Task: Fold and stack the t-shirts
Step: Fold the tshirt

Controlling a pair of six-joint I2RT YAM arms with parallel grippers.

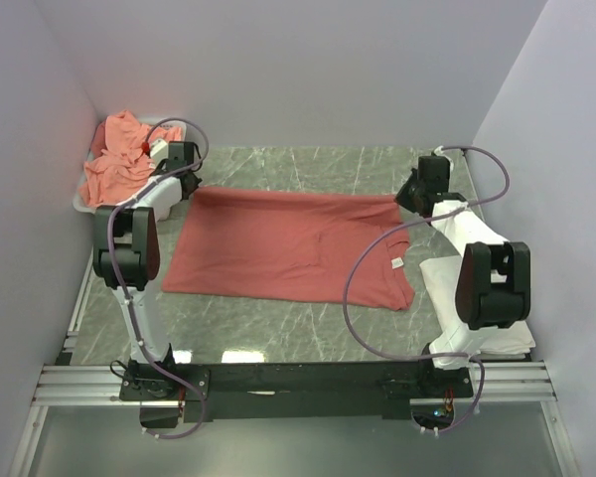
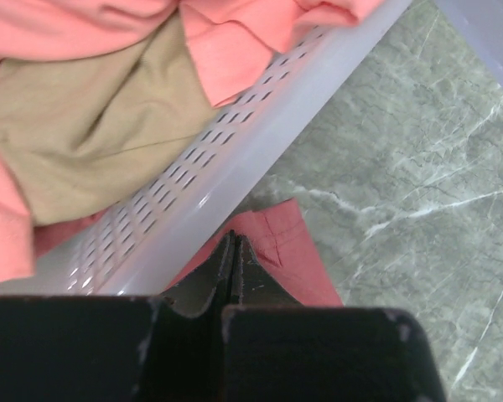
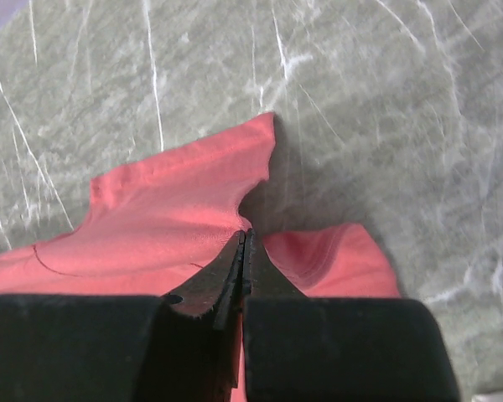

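At the far left of the counter (image 1: 308, 338), a white tray (image 1: 82, 199) holds crumpled shirts (image 1: 119, 159). Just beside its slotted wall, the left tool (image 2: 232, 243) is clenched on the far left corner of the spread shirt (image 1: 278, 243), which lies flat across the middle of the counter. The right tool (image 3: 245, 239) is clenched on that shirt's far right edge, where the cloth bunches and lifts off the marble. A folded white garment (image 1: 439, 273) lies at the right, under the right arm.

Green marble table (image 1: 308, 338) bears spread t-shirt (image 1: 278, 243), white tray (image 1: 82, 202), white folded garment (image 1: 437, 283)
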